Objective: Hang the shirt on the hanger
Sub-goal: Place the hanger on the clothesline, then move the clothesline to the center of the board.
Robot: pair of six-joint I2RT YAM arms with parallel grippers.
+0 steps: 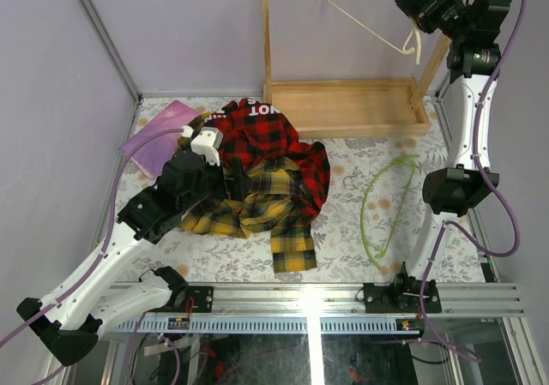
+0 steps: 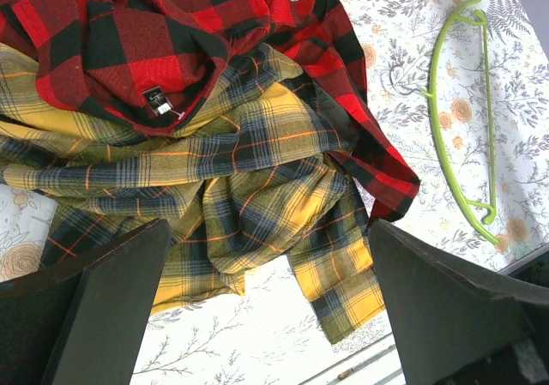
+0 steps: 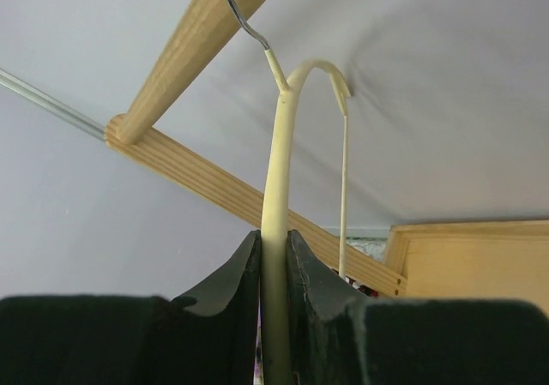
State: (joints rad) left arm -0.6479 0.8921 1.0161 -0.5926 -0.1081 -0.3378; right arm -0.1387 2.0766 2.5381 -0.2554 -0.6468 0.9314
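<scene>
The yellow-and-black plaid shirt [image 1: 257,207] [image 2: 232,171] lies crumpled mid-table, partly under a red-and-black plaid garment [image 1: 266,136] [image 2: 129,42]. My left gripper [image 1: 233,182] [image 2: 268,228] hovers over the shirt's near edge, open wide, nothing between its fingers. The thin yellow-green hanger [image 1: 375,205] [image 2: 437,119] lies flat on the table to the right of the clothes. High at the back right, my right gripper [image 1: 412,16] [image 3: 274,235] is shut on the arm of a cream hanger [image 1: 369,21] [image 3: 281,145], whose silver hook sits on the rack's wooden rail [image 3: 189,42].
A wooden rack with a tray base [image 1: 360,106] and upright posts stands at the back. A pink-purple cloth [image 1: 159,136] lies at the back left beside the left arm. Grey walls close in the sides. A metal rail [image 1: 309,299] runs along the near edge.
</scene>
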